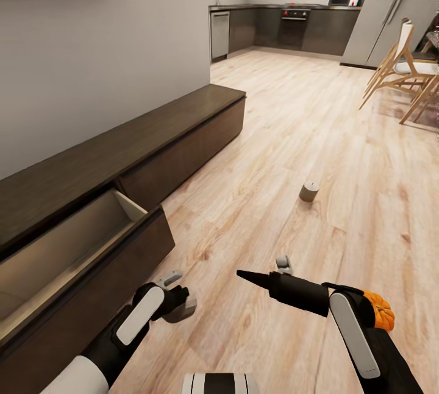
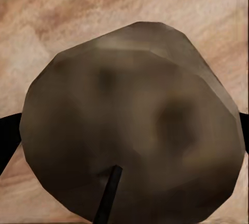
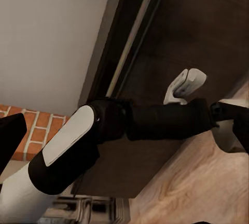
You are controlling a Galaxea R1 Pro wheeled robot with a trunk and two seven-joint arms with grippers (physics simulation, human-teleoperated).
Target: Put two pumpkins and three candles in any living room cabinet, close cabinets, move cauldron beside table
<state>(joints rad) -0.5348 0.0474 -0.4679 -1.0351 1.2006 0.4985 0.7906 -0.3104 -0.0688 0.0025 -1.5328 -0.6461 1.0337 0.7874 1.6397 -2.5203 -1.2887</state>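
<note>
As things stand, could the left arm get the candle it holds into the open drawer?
Probably yes: the left gripper, shut on a candle, sits just outside the open drawer, whose top is uncovered, and nothing lies between.

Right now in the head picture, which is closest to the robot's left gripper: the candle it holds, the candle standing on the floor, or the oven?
1. Held candle, in the left gripper.
2. Floor candle, ahead and to the right.
3. Oven, far back in the kitchen.

The head camera looks forward and down over the cabinet (image 1: 152, 144) and floor (image 1: 305, 138). The left wrist camera sits very close above a candle (image 2: 129, 125); the right wrist camera faces the left arm (image 3: 104, 135) and cabinet, both shared with the head view.
</note>
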